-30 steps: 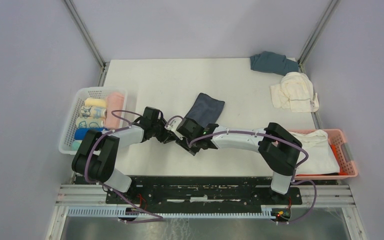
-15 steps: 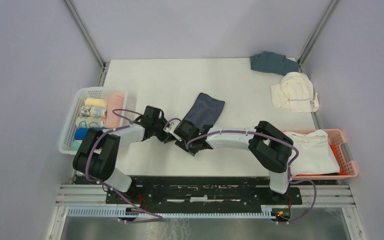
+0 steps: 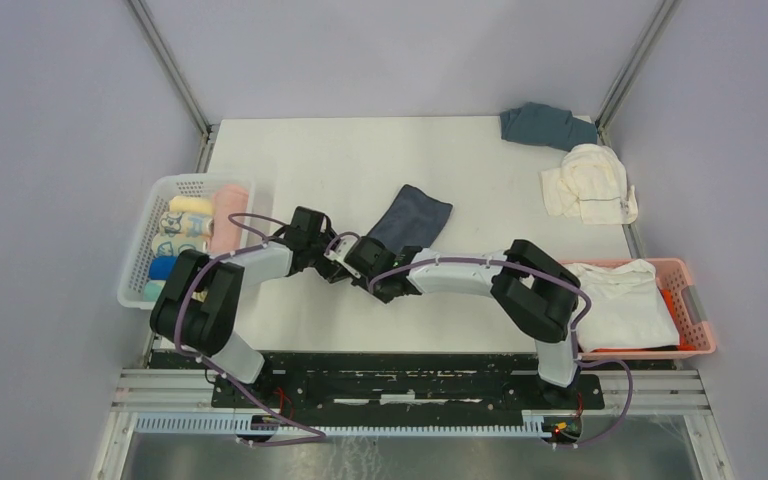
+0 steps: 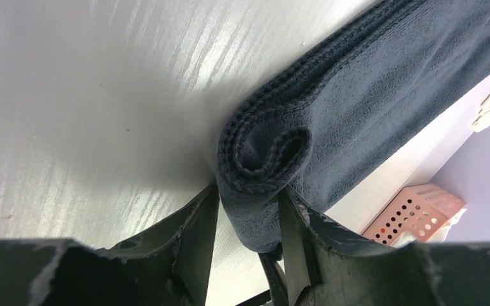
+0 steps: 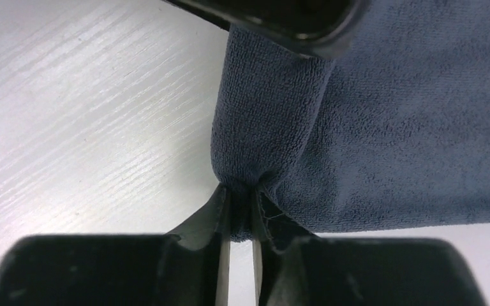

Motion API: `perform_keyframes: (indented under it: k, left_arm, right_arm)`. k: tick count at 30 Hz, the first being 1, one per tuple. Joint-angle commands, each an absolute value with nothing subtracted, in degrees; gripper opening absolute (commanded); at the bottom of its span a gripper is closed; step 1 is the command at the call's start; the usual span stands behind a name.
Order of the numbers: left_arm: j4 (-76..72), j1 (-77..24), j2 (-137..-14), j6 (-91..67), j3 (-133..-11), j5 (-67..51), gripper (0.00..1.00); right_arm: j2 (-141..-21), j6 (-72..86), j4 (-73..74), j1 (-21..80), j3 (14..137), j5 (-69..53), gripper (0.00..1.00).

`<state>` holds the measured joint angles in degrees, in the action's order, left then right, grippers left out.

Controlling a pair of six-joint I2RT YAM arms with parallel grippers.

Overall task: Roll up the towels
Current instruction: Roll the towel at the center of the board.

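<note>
A slate blue towel (image 3: 412,215) lies slantwise mid-table, its near end wound into a small roll (image 4: 265,153). My left gripper (image 3: 342,258) comes in from the left. In the left wrist view the roll sits squeezed between the left gripper's (image 4: 249,197) two fingers. My right gripper (image 3: 368,268) meets it from the right, and its jaws (image 5: 241,194) are almost together, pinching a fold of the same towel (image 5: 383,127). A dark towel (image 3: 545,125) and a cream towel (image 3: 590,182) lie crumpled at the far right.
A white lattice basket (image 3: 140,262) at the left edge holds several rolled towels (image 3: 188,228). A pink basket (image 3: 695,310) at the right edge holds a white towel (image 3: 620,300). Both arms cross low over the near middle of the table.
The right jaws have closed onto the towel's fold. The right gripper has crept slightly left and away, the left one slightly right and away, and the right arm's elbow has swung left. The left jaws have eased a little wider.
</note>
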<state>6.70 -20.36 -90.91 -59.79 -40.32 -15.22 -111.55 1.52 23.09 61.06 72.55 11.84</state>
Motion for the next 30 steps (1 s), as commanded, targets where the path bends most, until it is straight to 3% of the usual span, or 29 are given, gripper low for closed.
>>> perform_keyframes:
  k: [1,8,18,24,30]
  left_arm:
    - [17.03,-20.55,-90.84,-54.88,-37.76,-7.15,0.49]
    - [24.85,-20.43,-81.78,-53.92,-37.64,-4.85,0.50]
    - [29.03,-19.86,-71.07,-55.17,-37.63,-5.78,0.64]
    - [27.38,-19.86,-66.82,-56.41,-37.11,-9.51,0.76]
    - [23.15,-19.86,-68.06,-58.22,-35.68,-13.92,0.79]
  right_arm:
    - [-113.16,2.28,27.31,59.85,70.35,-1.25,0.16]
    - [-108.46,4.44,24.70,55.06,70.13,-25.94,0.03]
    - [-110.69,18.99,8.13,43.36,63.09,-51.05,0.05]
    - [-113.97,31.29,-6.19,38.39,58.43,-58.41,0.05]
    - [-118.74,35.75,-9.16,34.56,57.57,-60.19,0.04]
